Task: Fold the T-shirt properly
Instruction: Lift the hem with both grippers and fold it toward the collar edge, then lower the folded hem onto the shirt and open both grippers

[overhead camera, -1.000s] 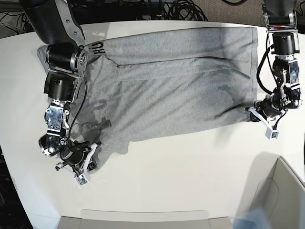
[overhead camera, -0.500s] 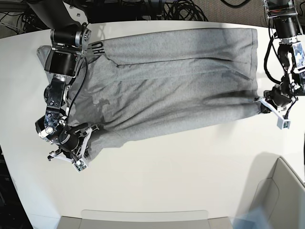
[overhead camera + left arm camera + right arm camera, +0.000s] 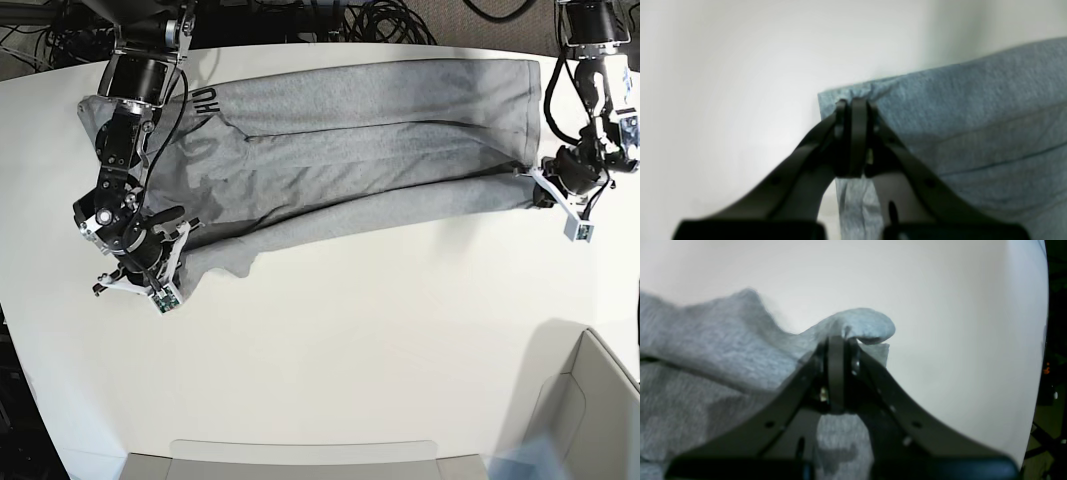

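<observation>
The light grey T-shirt [image 3: 350,160] lies spread across the far half of the white table [image 3: 380,350], its near edge lifted and doubled back. Black lettering [image 3: 205,98] shows at its upper left. My left gripper [image 3: 543,192] at the right of the base view is shut on the shirt's right near corner [image 3: 853,91]. My right gripper [image 3: 185,262] at the left is shut on the shirt's left near corner, a rolled bulge of cloth [image 3: 867,325] over its tips. Both wrist views show the fingers pressed together with fabric between them.
A light tray rim [image 3: 300,455] runs along the table's front edge, and a bin corner [image 3: 590,400] stands at the bottom right. Cables [image 3: 370,20] lie behind the table's far edge.
Both grippers have carried the shirt's near edge away from the table front toward the far side. The fold has narrowed the shirt's visible depth. Both grips stay shut.
</observation>
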`<move>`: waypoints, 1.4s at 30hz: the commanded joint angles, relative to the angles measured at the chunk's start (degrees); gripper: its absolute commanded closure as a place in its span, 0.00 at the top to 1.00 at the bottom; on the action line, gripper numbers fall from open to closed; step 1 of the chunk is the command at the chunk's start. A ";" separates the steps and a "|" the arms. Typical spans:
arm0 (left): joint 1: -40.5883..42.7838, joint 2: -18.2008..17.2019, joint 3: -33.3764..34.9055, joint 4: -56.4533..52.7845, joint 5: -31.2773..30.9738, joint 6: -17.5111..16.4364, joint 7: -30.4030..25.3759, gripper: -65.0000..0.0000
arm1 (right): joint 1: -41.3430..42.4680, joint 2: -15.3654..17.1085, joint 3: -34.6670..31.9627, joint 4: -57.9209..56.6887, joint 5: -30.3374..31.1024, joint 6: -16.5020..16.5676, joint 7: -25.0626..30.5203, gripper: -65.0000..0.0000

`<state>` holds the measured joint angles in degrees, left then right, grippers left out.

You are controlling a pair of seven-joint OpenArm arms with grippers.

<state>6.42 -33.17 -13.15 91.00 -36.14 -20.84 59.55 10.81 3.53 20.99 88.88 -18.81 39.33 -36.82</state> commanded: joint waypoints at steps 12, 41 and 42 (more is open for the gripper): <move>7.52 0.95 -6.94 9.00 -0.30 -0.13 2.82 0.00 | -1.97 -0.58 7.62 7.78 0.30 0.67 -4.63 0.00; 23.26 5.70 -10.28 17.44 -0.12 -0.21 0.80 0.00 | -20.26 -0.58 10.00 16.39 5.75 0.67 -4.54 0.00; 23.26 5.78 -10.28 17.44 -0.12 -0.21 0.80 0.00 | -20.26 -0.58 10.96 16.75 5.75 0.67 -4.54 0.00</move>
<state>29.54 -26.48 -22.83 107.61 -36.01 -21.06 61.28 -10.17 2.22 31.53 104.03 -13.23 39.33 -42.26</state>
